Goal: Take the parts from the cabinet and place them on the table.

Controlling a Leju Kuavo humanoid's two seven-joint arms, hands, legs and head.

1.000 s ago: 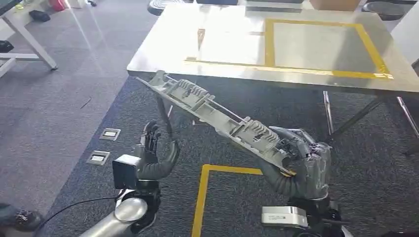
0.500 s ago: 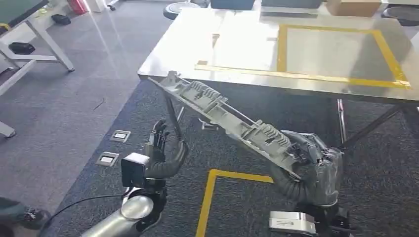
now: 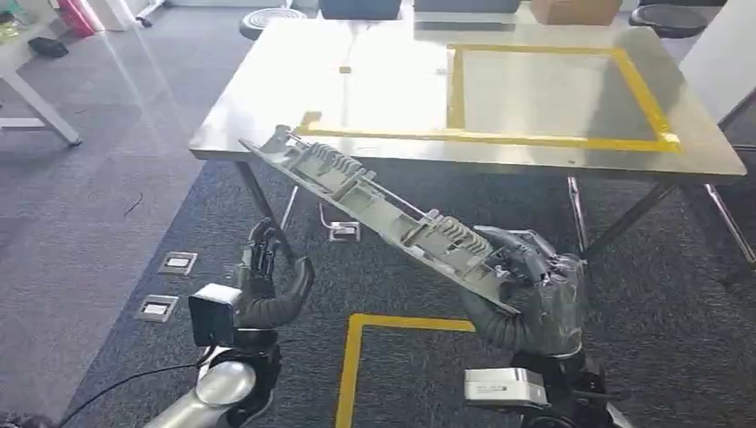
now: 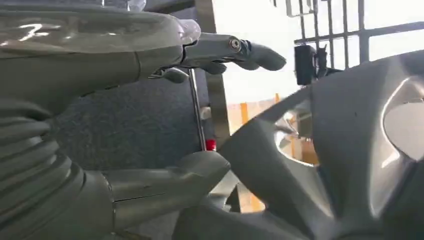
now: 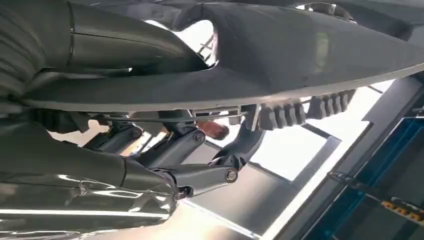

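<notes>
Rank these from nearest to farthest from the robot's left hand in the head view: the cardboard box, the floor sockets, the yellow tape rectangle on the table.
From the left hand:
1. Floor sockets, on the carpet just to its left.
2. Yellow tape rectangle, ahead on the table.
3. Cardboard box, at the table's far right edge.

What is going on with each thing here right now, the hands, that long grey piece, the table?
Long grey part: held at one end, tilted, its far end up near the table edge, not on the table.
Right hand: grips the part's lower end.
Left hand: holds nothing, fingers apart, clear of the part.
Table: bare shiny top with a yellow tape rectangle marked on it.
</notes>
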